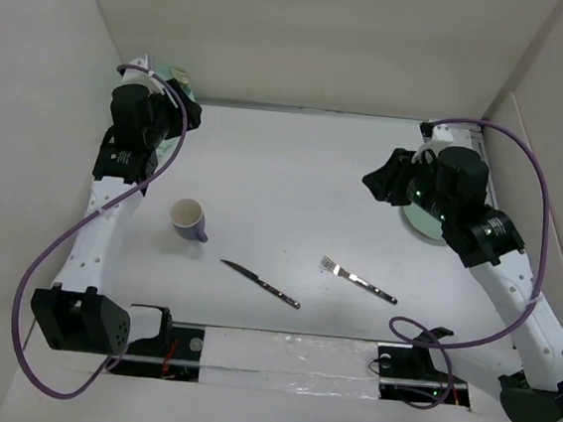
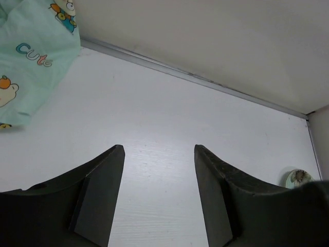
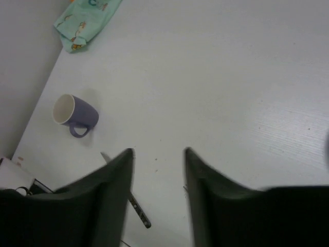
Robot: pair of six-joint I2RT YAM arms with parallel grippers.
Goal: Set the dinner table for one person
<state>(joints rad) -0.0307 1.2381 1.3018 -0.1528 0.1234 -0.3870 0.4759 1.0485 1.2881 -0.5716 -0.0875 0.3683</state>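
The white dinner table [image 1: 295,172] carries a purple mug [image 1: 189,220] at the left, a knife [image 1: 260,283] and a fork [image 1: 358,279] near the front, and a pale green plate [image 1: 418,221] at the right, partly under my right arm. A crumpled mint-green placemat [image 1: 177,79] lies in the far left corner. My left gripper [image 1: 186,114] hovers next to the placemat [image 2: 31,56], open and empty [image 2: 159,149]. My right gripper [image 1: 376,180] is open and empty [image 3: 159,152] above the table, left of the plate. The mug [image 3: 74,114] and the knife [image 3: 138,208] show in the right wrist view.
White walls close in the table at the back and on both sides. The plate [image 2: 297,178] shows small at the far right in the left wrist view. The placemat [image 3: 85,18] lies at the top left in the right wrist view. A taped strip [image 1: 287,356] runs along the front edge.
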